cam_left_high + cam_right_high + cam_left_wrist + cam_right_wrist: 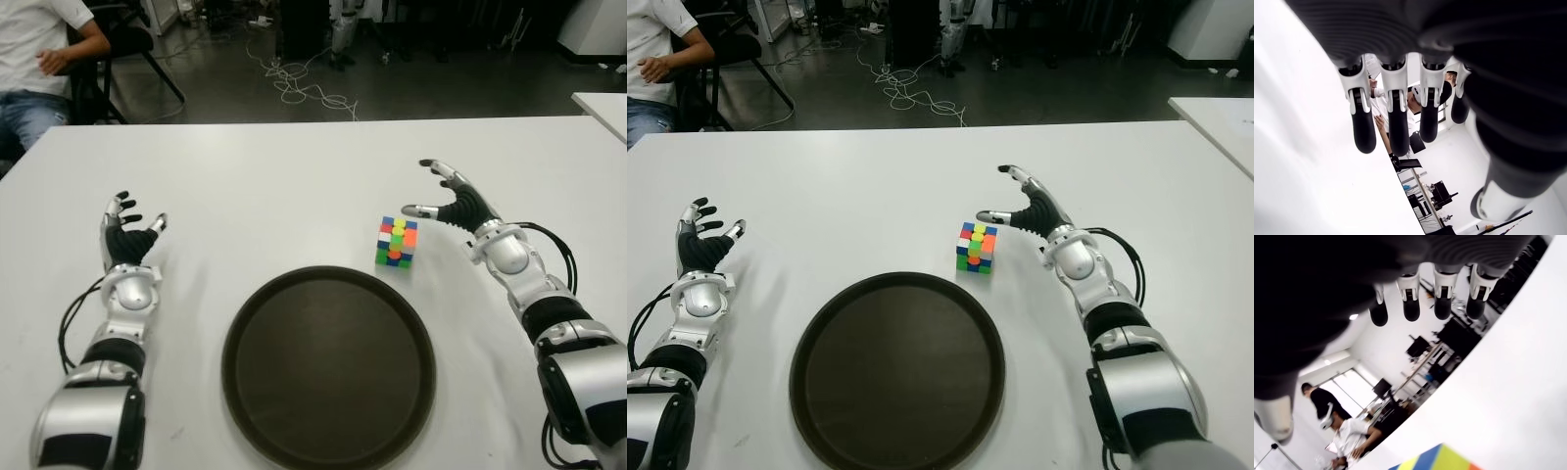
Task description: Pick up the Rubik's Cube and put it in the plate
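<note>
The Rubik's Cube (396, 243) stands on the white table (284, 176) just beyond the far right rim of the round dark plate (328, 364). My right hand (446, 196) hovers a little to the right of the cube, fingers spread and holding nothing; its thumb points toward the cube without touching it. A yellow and blue corner of the cube (1437, 460) shows in the right wrist view below the straight fingers (1442, 303). My left hand (125, 233) shows at the table's left side, open and empty.
A person in a white shirt (39, 44) sits beyond the table's far left corner. Cables (299, 88) lie on the floor behind the table. Another white table's corner (602, 108) shows at the far right.
</note>
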Controlling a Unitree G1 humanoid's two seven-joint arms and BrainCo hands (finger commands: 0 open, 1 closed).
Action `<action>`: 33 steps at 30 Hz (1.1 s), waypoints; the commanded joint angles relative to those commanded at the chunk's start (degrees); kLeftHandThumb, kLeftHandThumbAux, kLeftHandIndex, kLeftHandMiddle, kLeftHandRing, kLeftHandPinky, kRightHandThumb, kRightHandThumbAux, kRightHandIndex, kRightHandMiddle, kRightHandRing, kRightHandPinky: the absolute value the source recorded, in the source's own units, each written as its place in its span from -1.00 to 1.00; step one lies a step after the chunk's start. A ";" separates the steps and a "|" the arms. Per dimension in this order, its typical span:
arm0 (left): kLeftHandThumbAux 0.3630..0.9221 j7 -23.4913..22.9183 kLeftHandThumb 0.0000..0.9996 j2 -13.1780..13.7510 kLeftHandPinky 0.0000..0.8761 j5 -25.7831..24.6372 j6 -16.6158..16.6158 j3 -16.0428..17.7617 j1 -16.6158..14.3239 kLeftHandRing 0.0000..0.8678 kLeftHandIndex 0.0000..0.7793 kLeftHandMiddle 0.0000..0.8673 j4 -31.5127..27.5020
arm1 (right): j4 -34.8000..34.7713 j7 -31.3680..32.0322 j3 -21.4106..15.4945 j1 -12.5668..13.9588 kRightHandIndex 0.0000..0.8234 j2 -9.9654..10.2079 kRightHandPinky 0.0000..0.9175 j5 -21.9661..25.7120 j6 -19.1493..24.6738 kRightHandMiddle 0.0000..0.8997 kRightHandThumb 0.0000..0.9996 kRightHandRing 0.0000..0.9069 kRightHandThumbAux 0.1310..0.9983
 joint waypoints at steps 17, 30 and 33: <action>0.42 0.82 -0.75 -0.50 -0.28 0.49 0.38 -0.38 0.19 -0.42 -0.62 -0.51 -0.64 | -3.75 2.66 5.57 -2.65 -0.95 -2.07 -1.00 -5.04 2.24 -0.96 -1.00 -1.00 0.05; 0.45 1.25 -0.82 -0.81 -0.20 0.92 1.15 -0.64 0.52 -0.39 -0.67 -0.52 -1.82 | -9.29 6.00 9.59 -3.90 -0.95 -2.70 -1.00 -9.34 7.66 -0.98 -1.00 -0.99 0.18; 0.50 1.42 -0.82 -0.81 -0.18 0.95 1.35 -0.70 0.53 -0.37 -0.65 -0.49 -1.96 | -10.65 6.93 10.53 -3.95 -0.95 -2.99 -1.00 -10.28 8.49 -0.98 -1.00 -0.99 0.16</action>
